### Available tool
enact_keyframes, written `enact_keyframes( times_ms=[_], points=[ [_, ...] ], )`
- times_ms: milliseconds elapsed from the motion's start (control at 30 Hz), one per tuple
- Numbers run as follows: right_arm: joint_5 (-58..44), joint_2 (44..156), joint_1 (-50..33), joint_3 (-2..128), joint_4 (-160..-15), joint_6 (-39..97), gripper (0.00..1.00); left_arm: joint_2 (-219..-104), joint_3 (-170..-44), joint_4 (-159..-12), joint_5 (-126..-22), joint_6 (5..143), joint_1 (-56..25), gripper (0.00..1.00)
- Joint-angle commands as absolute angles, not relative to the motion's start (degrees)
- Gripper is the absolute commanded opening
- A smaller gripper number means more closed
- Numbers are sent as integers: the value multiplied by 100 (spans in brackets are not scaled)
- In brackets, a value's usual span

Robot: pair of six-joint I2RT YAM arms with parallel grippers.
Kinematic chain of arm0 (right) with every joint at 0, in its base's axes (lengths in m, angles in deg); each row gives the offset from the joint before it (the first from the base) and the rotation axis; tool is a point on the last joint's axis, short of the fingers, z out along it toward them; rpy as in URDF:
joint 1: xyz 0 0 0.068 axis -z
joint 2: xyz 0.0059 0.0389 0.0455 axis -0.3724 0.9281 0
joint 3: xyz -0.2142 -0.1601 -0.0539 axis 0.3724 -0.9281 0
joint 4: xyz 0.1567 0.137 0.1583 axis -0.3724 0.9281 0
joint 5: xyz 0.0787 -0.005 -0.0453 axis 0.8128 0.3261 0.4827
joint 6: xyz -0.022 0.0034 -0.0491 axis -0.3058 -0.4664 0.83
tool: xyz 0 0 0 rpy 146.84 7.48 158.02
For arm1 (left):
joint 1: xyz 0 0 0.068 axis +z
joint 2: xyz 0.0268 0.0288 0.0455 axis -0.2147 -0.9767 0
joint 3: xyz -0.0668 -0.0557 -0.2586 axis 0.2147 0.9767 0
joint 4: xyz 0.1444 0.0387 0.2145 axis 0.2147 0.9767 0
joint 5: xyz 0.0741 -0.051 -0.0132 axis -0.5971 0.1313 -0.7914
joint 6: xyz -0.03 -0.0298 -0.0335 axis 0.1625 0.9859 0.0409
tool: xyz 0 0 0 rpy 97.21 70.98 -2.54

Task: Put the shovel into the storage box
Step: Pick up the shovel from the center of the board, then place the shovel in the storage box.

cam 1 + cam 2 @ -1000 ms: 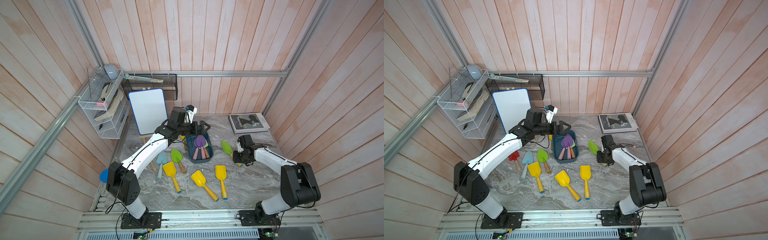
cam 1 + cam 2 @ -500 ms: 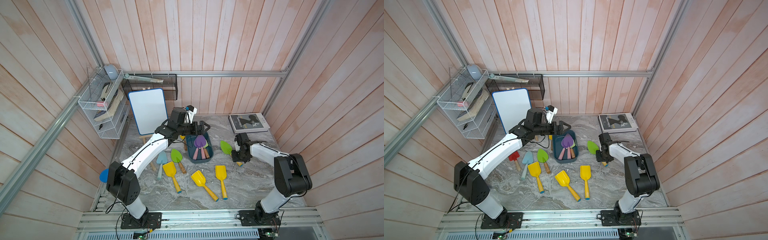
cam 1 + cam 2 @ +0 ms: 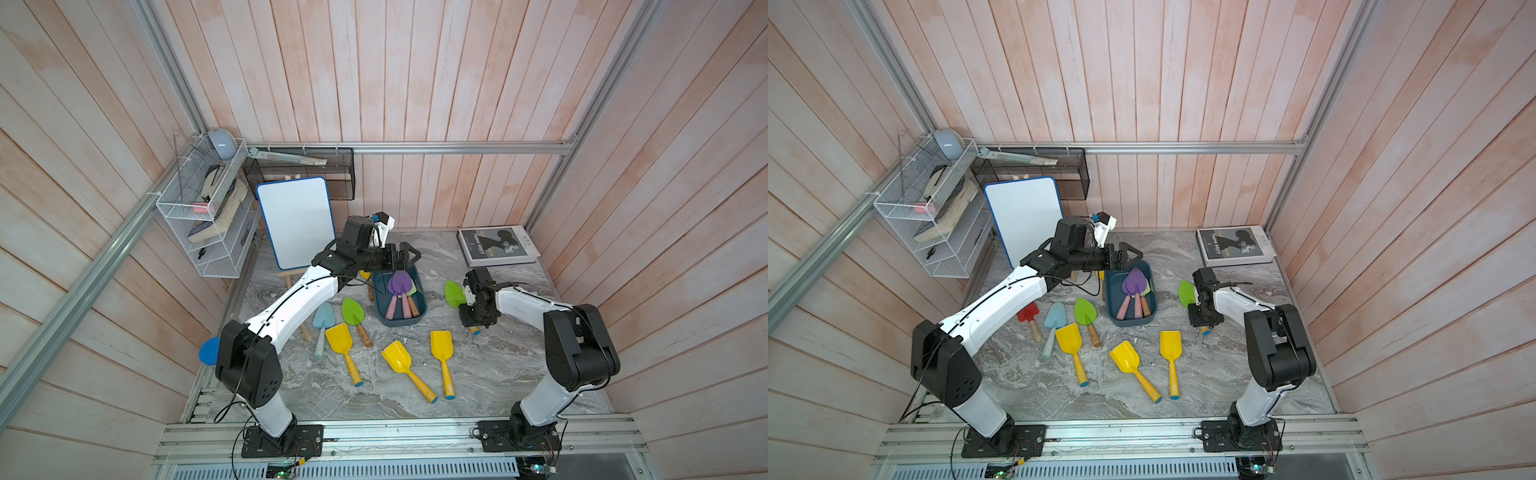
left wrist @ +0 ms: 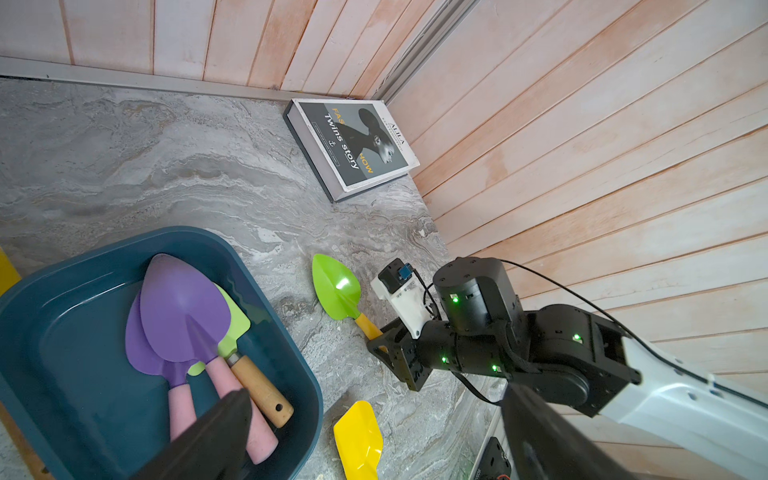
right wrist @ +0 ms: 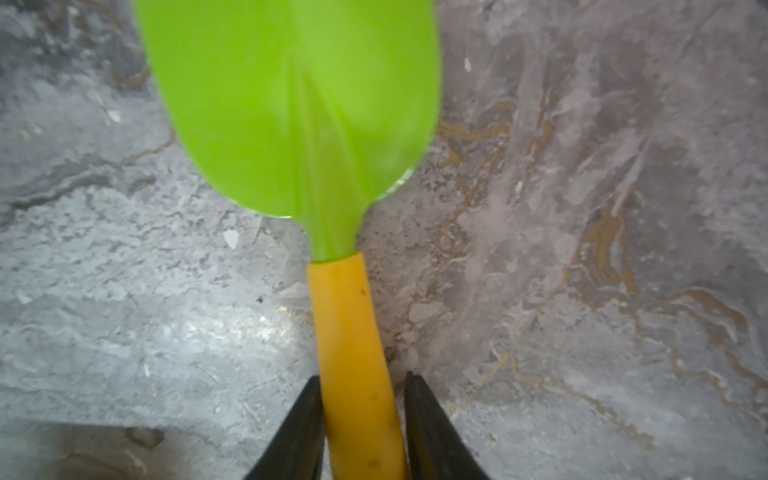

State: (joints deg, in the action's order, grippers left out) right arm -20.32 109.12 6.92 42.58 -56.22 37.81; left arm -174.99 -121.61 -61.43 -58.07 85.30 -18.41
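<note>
Beside storage box (image 3: 399, 322), green shovel (image 3: 452, 293) flanked by right gripper (image 5: 361, 379), grip unclear, left gripper (image 3: 405, 257) spread above box, book (image 3: 496, 246) behind.

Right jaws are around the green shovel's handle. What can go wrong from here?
1. The right gripper flanks the yellow handle of the green shovel. A firm clamp isn't evident, so the shovel may slip or swing on lifting.
2. The left gripper, open, hangs over the far end of the storage box, so a collision on the drop is possible.
3. The box already holds purple shovels, and the new one may ride up over the rim.
</note>
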Motion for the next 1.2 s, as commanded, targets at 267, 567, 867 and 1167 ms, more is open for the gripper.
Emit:
enact_keyframes(
  times_ms=[267,567,867,1167],
  points=[
    [-1847,10571,506,4210,-5481,3614,0,-17642,-12299,-6107,-5611,8593,-1821,100],
    [-1335,9247,159,4398,-5320,3225,0,-17668,-12073,-6303,-5336,8675,-1827,98],
    [-476,8600,-136,4775,-5554,2954,0,-17853,-11927,-6594,-5075,8857,-1870,71],
    [-422,8980,-562,5218,-5654,2876,0,-17994,-11888,-6847,-4923,8955,-1982,71]
  ],
)
